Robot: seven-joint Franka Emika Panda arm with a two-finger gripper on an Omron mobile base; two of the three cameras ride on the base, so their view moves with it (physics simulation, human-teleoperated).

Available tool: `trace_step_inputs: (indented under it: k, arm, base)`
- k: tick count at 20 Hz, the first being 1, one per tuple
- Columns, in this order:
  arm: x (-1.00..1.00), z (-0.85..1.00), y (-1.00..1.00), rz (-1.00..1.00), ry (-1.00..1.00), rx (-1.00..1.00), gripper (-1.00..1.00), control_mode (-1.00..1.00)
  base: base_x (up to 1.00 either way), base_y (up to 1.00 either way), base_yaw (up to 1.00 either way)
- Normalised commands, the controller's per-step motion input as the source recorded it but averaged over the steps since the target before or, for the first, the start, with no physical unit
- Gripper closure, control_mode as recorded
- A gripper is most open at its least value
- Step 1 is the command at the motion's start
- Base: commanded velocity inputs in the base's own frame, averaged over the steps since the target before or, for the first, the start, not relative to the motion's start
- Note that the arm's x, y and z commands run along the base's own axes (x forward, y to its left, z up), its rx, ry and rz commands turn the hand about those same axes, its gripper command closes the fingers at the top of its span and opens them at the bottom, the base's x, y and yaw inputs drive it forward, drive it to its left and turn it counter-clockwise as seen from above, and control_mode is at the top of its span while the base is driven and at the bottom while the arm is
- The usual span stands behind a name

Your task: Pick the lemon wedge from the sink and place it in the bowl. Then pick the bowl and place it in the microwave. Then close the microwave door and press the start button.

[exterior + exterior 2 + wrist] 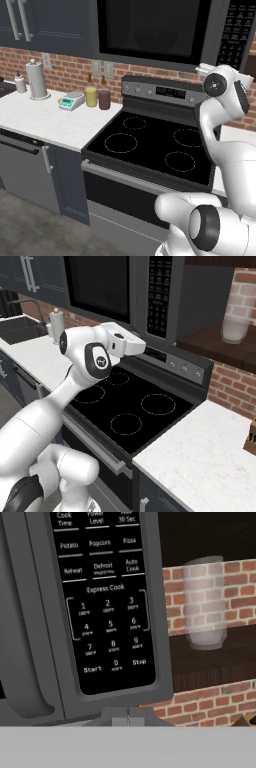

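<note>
Reaching level toward the microwave (pixel 125 291) keypad (pixel 107 612), the tool (pixel 128 718) is pressed together.

Microwave (pixel 150 30) above stove (pixel 150 145)

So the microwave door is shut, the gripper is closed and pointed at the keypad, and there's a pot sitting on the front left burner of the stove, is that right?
Not quite. The stove has no pot on it: all four burners are bare in the left base view. The rest holds: the microwave door is shut, and in the hand view the closed gripper points at the keypad.
</note>
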Motion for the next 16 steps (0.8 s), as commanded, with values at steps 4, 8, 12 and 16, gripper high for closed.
trace_step_inputs:
  k: [4, 8, 12, 16]
  arm:
    - [0.0, 0.01, -0.16, 0.0, -0.06, 0.02, 1.0, -1.0]
    - [0.0, 0.03, -0.18, 0.0, -0.06, 0.03, 1.0, -1.0]
    - [0.0, 0.05, -0.01, 0.0, -0.1, 0.0, 1.0, -1.0]
    - [-0.09, 0.02, 0.1, 0.02, -0.17, 0.0, 1.0, -1.0]
  base:
    - [0.0, 0.0, 0.0]
    - [0.0, 0.0, 0.0]
    - [0.0, 0.0, 0.0]
    - [0.0, 0.0, 0.0]
